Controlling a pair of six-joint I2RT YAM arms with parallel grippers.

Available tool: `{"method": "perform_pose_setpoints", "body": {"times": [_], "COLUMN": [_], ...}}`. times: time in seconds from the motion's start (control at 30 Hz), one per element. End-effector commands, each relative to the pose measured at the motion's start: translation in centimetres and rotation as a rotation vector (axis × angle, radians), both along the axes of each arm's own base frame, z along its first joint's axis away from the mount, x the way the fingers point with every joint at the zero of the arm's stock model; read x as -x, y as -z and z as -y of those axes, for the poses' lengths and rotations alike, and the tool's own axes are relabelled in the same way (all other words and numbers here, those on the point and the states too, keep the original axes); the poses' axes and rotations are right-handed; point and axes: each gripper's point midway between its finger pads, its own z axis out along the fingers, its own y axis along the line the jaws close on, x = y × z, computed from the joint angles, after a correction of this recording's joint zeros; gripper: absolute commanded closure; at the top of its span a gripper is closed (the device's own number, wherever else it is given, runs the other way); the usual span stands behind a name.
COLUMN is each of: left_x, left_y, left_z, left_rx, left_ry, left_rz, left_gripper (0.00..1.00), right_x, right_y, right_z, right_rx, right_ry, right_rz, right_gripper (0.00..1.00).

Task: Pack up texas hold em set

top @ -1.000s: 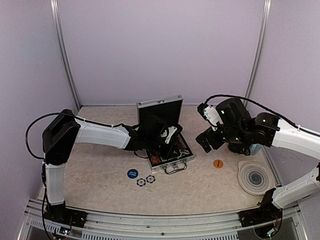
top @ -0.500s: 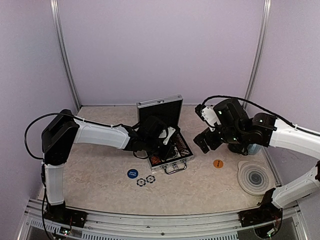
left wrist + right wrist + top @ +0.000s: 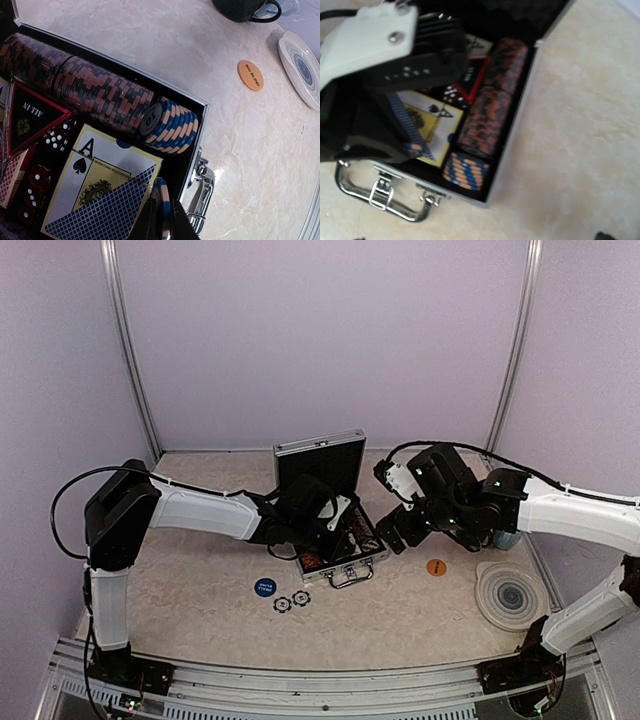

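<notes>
The silver case (image 3: 368,558) lies open, its lid (image 3: 320,452) upright. Inside are a row of red and black chips (image 3: 85,85), a short stack of blue and orange chips (image 3: 170,125), a blue card deck (image 3: 100,195), a black triangle (image 3: 32,115) and red dice (image 3: 40,175). My left gripper (image 3: 165,220) hangs over the case's front compartment, shut on one blue and orange chip (image 3: 164,200) held on edge. My right gripper (image 3: 392,537) hovers just right of the case, open and holding nothing. Its wrist view looks down on the chip stack (image 3: 465,172).
An orange round button (image 3: 437,567) lies right of the case. A blue round button (image 3: 264,586) and two loose chips (image 3: 291,601) lie in front of it. A grey ringed coaster (image 3: 510,595) is at the right, and a dark mug (image 3: 242,7) stands behind it.
My right arm has swung left and come close to the case's right side. My left gripper stays over the case with the chip.
</notes>
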Motion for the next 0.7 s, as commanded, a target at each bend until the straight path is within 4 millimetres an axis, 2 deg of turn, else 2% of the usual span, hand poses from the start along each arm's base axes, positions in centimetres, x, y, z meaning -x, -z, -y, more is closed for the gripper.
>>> {"method": "perform_pose_setpoints", "body": {"times": [0.0, 0.07, 0.17, 0.3, 0.37, 0.5, 0.67], "left_x": [0.9, 0.9, 0.7, 0.7, 0.8, 0.8, 1.0], "left_y": [1.8, 1.9, 1.6, 0.7, 0.3, -0.8, -1.6], "left_z": [0.5, 0.6, 0.7, 0.8, 0.7, 0.7, 1.0], "left_rx": [-0.008, -0.014, -0.009, -0.002, 0.006, 0.029, 0.052], "left_ry": [0.013, 0.012, 0.012, 0.01, 0.009, 0.007, 0.015], "left_rz": [-0.035, -0.038, -0.035, -0.03, -0.028, -0.017, -0.026], "left_gripper": [0.88, 0.88, 0.86, 0.75, 0.71, 0.7, 0.69], "right_x": [-0.6, -0.8, -0.9, -0.9, -0.8, -0.8, -0.6], "right_y": [1.4, 1.9, 1.1, -0.2, -0.2, 0.0, -0.8], "right_z": [-1.8, -2.4, -3.2, -3.6, -3.6, -3.2, -2.9], "right_rx": [-0.01, 0.0, -0.016, -0.036, -0.032, -0.016, -0.027], "right_ry": [-0.04, -0.055, -0.086, -0.114, -0.124, -0.115, -0.116], "right_rz": [-0.028, -0.04, -0.029, -0.001, -0.005, -0.003, 0.013], "right_gripper": [0.01, 0.01, 0.01, 0.01, 0.01, 0.01, 0.01]}}
